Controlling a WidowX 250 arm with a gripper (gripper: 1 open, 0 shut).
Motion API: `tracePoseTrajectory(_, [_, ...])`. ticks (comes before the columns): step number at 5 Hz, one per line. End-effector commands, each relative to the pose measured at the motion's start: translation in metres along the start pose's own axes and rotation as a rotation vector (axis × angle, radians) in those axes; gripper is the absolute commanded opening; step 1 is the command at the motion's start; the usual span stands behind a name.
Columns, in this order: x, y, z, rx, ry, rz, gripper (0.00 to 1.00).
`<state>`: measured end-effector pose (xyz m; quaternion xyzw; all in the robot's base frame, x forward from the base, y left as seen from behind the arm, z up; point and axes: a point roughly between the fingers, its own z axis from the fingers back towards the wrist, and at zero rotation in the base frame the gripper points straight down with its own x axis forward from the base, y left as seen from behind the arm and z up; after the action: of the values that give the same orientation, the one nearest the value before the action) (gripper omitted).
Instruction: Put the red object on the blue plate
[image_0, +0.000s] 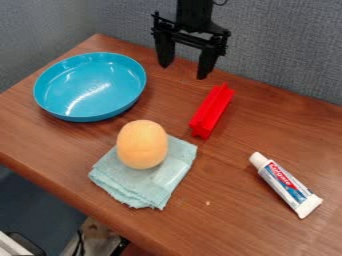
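Observation:
The red object (211, 110), a bright red long block, lies flat on the wooden table (267, 120) right of centre. The blue plate (90, 86), a glossy turquoise dish, sits at the left and holds nothing. My gripper (187, 62) hangs above the table's far edge, pointing down, up and to the left of the block. Its two black fingers (163, 52) stand wide apart with nothing between them. It touches neither the block nor the plate.
An orange ball (142, 144) rests on a pale teal folded cloth (144, 170) near the front. A white toothpaste tube (286, 184) lies at the front right. A grey wall backs the table.

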<state>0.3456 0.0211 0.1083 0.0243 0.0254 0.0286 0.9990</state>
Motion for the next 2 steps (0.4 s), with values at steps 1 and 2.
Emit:
tracePoseTrajectory(1, [0.009,-0.006,0.011,-0.008,-0.051,-0.014,1.0])
tracePoseTrajectory(2, [0.011,-0.017,0.004,-0.02,-0.046,-0.032,1.0])
